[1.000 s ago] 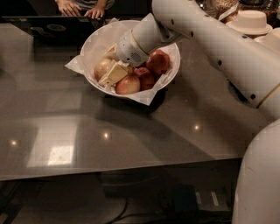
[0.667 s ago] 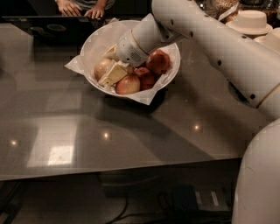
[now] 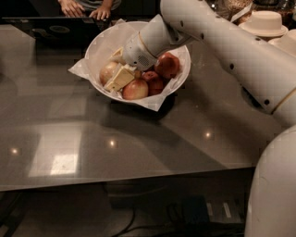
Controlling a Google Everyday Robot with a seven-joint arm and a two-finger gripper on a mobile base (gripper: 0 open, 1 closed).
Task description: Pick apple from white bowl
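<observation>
The white bowl (image 3: 99,44), lined with crumpled white paper, stands at the back middle of the dark table. The yellowish-tan apple (image 3: 107,72) lies at the bowl's left side. My gripper (image 3: 111,70) reaches down into the bowl from the right and sits right at this apple, with its cream parts above and below the fruit. The wrist hides the apple's right side. Two deep-red apples (image 3: 167,65) and a smaller pink-yellow apple (image 3: 135,89) lie beside it in the bowl.
A black laptop (image 3: 51,28) with a person's hands (image 3: 83,8) on it sits behind the bowl at the back left. Beige hat-shaped objects (image 3: 264,23) stand at the back right. My white arm (image 3: 231,51) crosses the right side of the glossy table (image 3: 92,148).
</observation>
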